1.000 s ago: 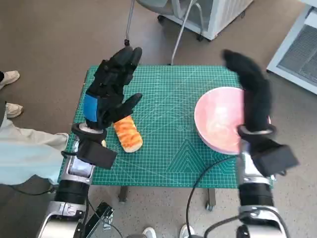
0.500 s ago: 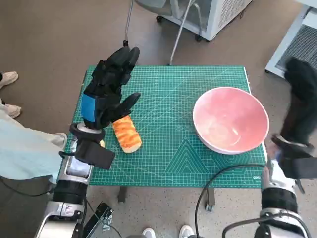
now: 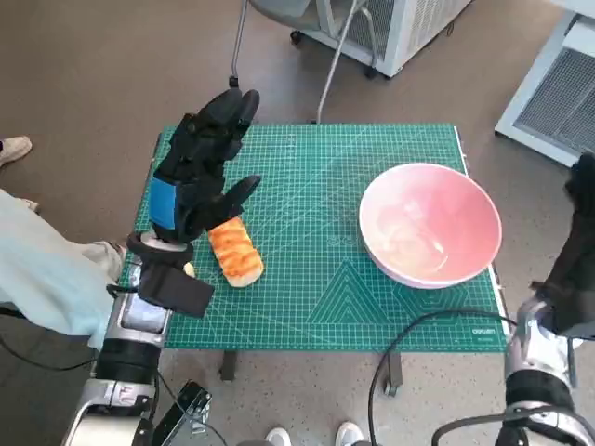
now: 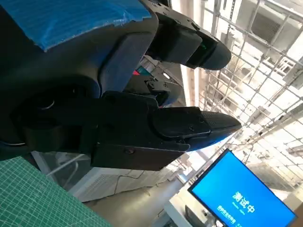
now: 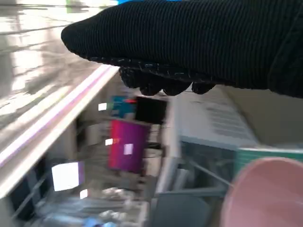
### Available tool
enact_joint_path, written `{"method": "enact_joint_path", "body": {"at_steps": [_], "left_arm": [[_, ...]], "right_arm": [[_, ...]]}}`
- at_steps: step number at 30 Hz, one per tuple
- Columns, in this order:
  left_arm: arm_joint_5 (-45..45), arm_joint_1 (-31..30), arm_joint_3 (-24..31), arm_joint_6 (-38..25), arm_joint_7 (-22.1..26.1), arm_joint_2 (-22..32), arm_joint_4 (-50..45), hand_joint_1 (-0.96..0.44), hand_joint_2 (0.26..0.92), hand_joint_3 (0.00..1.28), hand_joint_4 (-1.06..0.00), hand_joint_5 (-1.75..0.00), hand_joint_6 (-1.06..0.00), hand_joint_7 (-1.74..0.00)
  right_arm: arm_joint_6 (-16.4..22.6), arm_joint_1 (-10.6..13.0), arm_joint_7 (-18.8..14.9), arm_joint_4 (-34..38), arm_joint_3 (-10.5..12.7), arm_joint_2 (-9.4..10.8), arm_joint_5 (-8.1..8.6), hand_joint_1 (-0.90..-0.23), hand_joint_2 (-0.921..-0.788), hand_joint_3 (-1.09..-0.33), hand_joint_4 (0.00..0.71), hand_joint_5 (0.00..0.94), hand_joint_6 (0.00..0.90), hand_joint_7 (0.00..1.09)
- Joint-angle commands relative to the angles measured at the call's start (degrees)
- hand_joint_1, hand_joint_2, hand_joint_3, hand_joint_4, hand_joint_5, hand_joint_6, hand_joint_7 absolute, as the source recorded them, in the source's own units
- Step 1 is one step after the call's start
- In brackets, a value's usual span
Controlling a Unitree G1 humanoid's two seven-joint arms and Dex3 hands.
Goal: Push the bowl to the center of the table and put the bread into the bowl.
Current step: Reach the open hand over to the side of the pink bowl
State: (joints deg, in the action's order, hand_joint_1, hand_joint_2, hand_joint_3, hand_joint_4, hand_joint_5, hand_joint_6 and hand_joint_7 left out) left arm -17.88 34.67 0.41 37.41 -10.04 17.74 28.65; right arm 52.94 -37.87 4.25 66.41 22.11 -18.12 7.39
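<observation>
The pink bowl (image 3: 430, 224) stands on the right part of the green mat (image 3: 307, 297), close to the table's right edge; its rim (image 5: 265, 189) shows in the right wrist view. A golden bread roll (image 3: 234, 250) lies on the mat's left side. My left hand (image 3: 200, 163) hovers well above and behind the bread with fingers spread, holding nothing. My right hand (image 3: 578, 232) is off the table's right edge, away from the bowl, its gloved fingers (image 5: 189, 42) holding nothing.
A chair's legs (image 3: 325, 56) and a white cabinet (image 3: 409, 28) stand behind the table. A person's pale sleeve (image 3: 46, 279) and a shoe (image 3: 14, 147) are at the left. A black cable (image 3: 409, 334) runs along the mat's front right.
My right hand has swung from over the bowl out past the table's right edge. The bowl has stayed in place. The left hand and bread have hardly moved.
</observation>
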Motion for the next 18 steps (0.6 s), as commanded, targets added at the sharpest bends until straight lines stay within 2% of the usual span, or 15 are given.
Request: {"method": "enact_joint_path", "body": {"at_steps": [1, 4, 5, 7, 12, 15, 18], "left_arm": [[0.46, -0.61, 0.45, -0.45, 0.16, 0.68, -0.74, -0.31, 0.921, 0.25, -0.37, -0.01, -0.36, -0.34], [0.55, -0.75, 0.61, -0.82, 0.42, 0.89, -1.27, -0.31, 0.921, 0.26, -0.37, -0.01, -0.35, -0.34], [0.54, -0.77, 0.63, -0.9, 0.45, 0.93, -1.34, -0.31, 0.921, 0.26, -0.37, -0.01, -0.35, -0.34], [0.52, -0.81, 0.66, -1.04, 0.49, 0.99, -1.45, -0.31, 0.921, 0.26, -0.37, -0.01, -0.35, -0.35], [0.78, -1.38, 0.99, -1.65, 0.94, 1.41, -2.59, -0.31, 0.921, 0.25, -0.37, -0.01, -0.35, -0.35], [0.96, -1.64, 1.24, -2.0, 1.17, 1.68, -3.06, -0.31, 0.921, 0.25, -0.37, -0.01, -0.35, -0.36], [1.14, -2.14, 1.53, -2.28, 1.36, 2.0, -3.87, -0.32, 0.921, 0.25, -0.37, -0.01, -0.35, -0.36]], "right_arm": [[-3.82, -0.23, -3.92, 3.16, 1.55, 2.6, 3.63, -0.468, -0.921, -0.838, 0.33, 0.0, 0.068, 0.75], [-7.56, -1.47, -7.41, 4.55, 3.66, 4.65, 7.26, -0.46, -0.921, -0.826, 0.321, 0.001, 0.08, 0.7], [-8.35, -1.76, -7.99, 4.85, 4.06, 5.01, 7.88, -0.456, -0.921, -0.814, 0.323, 0.002, 0.099, 0.65], [-9.58, -2.27, -8.57, 5.34, 4.61, 5.54, 8.67, -0.45, -0.921, -0.815, 0.32, 0.002, 0.104, 0.63], [-14.18, -4.32, -10.93, 6.98, 7.0, 7.9, 11.83, -0.461, -0.921, -0.77, 0.334, 0.004, 0.178, 0.52], [-15.59, -5.4, -12.22, 7.44, 7.89, 8.92, 12.92, -0.483, -0.921, -0.738, 0.304, 0.001, 0.191, 0.49], [-16.46, -6.18, -12.73, 7.83, 7.68, 9.37, 12.59, -0.5, -0.921, -0.722, 0.267, 0.0, 0.183, 0.48]]}}
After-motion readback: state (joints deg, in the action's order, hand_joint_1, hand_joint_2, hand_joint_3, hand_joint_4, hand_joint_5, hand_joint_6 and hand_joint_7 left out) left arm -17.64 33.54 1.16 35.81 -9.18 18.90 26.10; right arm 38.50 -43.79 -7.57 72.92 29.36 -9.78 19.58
